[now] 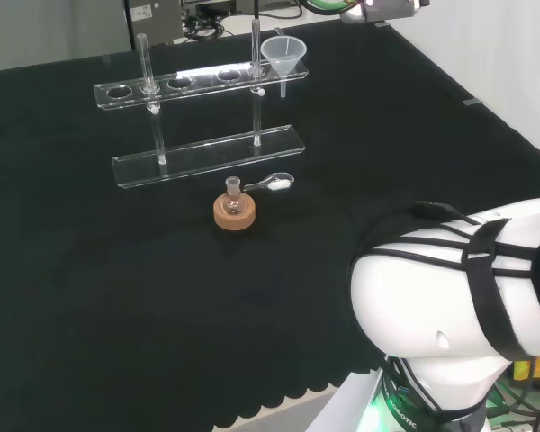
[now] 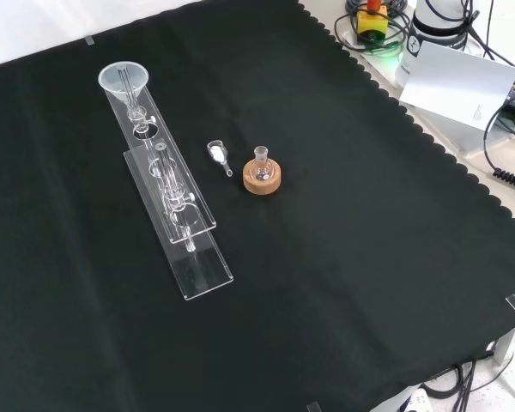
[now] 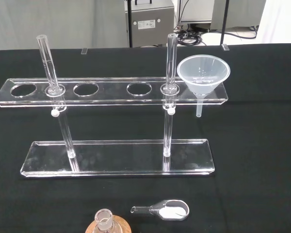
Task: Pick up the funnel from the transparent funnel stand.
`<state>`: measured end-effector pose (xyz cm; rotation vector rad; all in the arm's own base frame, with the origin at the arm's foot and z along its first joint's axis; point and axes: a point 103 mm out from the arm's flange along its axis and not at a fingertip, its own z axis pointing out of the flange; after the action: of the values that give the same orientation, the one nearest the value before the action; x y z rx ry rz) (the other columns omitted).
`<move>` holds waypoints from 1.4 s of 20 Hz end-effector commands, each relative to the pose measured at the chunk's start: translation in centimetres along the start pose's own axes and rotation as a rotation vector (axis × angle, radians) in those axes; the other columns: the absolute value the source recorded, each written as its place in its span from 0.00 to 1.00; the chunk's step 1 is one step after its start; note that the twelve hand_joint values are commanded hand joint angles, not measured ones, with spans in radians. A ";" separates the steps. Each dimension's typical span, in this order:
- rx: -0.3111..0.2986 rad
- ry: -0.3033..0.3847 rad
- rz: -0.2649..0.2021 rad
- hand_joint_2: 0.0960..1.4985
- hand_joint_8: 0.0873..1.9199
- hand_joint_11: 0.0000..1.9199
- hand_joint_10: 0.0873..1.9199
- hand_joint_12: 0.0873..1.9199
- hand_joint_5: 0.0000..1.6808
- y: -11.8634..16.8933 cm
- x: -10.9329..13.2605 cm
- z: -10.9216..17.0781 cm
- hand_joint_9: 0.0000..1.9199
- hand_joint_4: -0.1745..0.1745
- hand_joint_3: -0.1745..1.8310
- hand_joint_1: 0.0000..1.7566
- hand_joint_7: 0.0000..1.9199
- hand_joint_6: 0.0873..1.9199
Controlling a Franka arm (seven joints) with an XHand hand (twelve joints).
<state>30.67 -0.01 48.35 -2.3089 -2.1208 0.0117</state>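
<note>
A clear funnel [image 1: 283, 54] [image 2: 123, 81] [image 3: 202, 75] sits upright in the end hole of a transparent funnel stand [image 1: 202, 85] [image 2: 173, 197] [image 3: 111, 92]. The stand is a clear shelf with several round holes on two posts over a clear base plate [image 1: 207, 155] [image 3: 117, 157]. In the head view the funnel is at the shelf's right end, far across the cloth. The arm's white links [image 1: 459, 297] fill the head view's lower right, well away from the stand.
In front of the stand, a small round flask [image 1: 234, 202] [image 2: 261, 166] [image 3: 105, 221] rests on a cork ring [image 1: 234, 214] [image 2: 263, 178]. Beside it lies a small clear scoop with white powder [image 1: 274, 183] [image 2: 217, 154] [image 3: 167, 210]. Cables and gear lie beyond the cloth's scalloped edge [image 2: 386, 86].
</note>
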 end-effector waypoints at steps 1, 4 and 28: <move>-0.010 -0.005 -0.002 0.75 0.11 0.02 0.30 0.67 0.07 0.0 0.6 0.0 0.05 0.49 0.36 0.03 0.00 0.06; -0.010 0.011 -0.005 0.81 0.11 0.00 0.31 0.70 0.10 0.1 1.4 -0.1 0.04 0.49 0.29 0.00 0.00 0.00; 0.032 -0.002 0.013 0.78 0.14 0.00 0.32 0.72 0.11 9.6 -4.8 3.4 0.07 0.48 0.24 0.07 0.02 0.00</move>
<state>35.47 -1.97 46.16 -2.3196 -2.0735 0.0535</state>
